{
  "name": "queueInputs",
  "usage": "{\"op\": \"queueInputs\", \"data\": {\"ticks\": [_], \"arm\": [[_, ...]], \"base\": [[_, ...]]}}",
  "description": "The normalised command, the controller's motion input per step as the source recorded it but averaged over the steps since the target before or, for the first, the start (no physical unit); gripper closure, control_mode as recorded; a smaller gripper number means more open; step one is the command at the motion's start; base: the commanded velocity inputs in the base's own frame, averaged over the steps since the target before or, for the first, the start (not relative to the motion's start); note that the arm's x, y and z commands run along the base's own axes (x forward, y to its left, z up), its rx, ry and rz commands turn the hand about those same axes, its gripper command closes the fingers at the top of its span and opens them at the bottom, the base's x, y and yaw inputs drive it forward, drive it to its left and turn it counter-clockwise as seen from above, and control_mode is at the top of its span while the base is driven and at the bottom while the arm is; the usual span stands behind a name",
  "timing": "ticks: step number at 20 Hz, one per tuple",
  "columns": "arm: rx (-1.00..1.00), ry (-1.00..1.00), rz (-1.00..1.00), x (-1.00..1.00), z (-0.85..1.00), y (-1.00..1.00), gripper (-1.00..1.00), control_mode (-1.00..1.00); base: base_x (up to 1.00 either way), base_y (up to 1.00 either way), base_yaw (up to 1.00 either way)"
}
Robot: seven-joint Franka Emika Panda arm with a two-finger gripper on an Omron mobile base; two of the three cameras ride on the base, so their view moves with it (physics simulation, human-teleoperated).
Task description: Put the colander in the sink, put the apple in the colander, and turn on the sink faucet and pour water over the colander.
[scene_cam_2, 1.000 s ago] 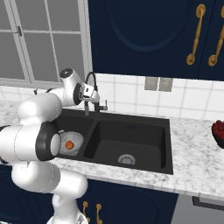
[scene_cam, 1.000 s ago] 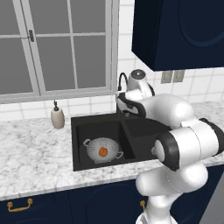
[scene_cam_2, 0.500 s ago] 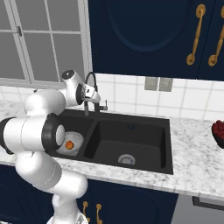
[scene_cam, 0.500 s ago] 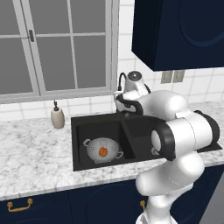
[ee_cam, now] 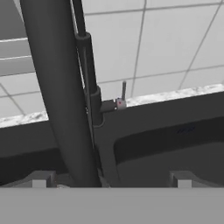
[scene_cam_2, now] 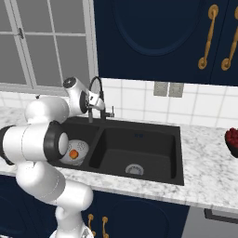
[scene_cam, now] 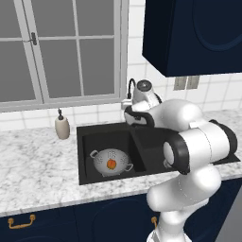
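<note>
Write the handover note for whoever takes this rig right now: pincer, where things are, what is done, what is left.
Pincer: open, holding nothing, up at the faucet, whose small side lever is just ahead of it.
Colander: sitting in the left basin of the sink.
Apple: inside the colander.
Done: colander in the sink, apple in the colander.
Left: turn the faucet on and run water over the colander. No water is flowing.
</note>
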Motion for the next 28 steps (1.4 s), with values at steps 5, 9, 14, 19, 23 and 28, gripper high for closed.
{"op": "queueInputs", "data": {"ticks": [5, 9, 14, 19, 23, 28], "arm": [[0.00, 0.00, -0.03, 0.49, -0.07, 0.13, -1.00, -1.00], [0.00, 0.00, -0.06, 0.56, 0.00, 0.15, -1.00, -1.00], [0.00, 0.00, -0.05, 0.64, 0.00, 0.21, -1.00, -1.00], [0.01, 0.03, -0.05, 0.59, 0.00, 0.17, -1.00, -1.00], [0.03, 0.08, -0.03, 0.59, 0.04, 0.06, -1.00, -1.00], [0.00, 0.08, -0.03, 0.48, 0.00, 0.00, -1.00, -1.00]], "base": [[0.00, 0.00, 0.00], [0.00, 0.00, 0.00], [0.00, 0.00, 0.00], [0.00, 0.00, 0.00], [0.00, 0.00, 0.00], [0.00, 0.00, 0.00]]}}
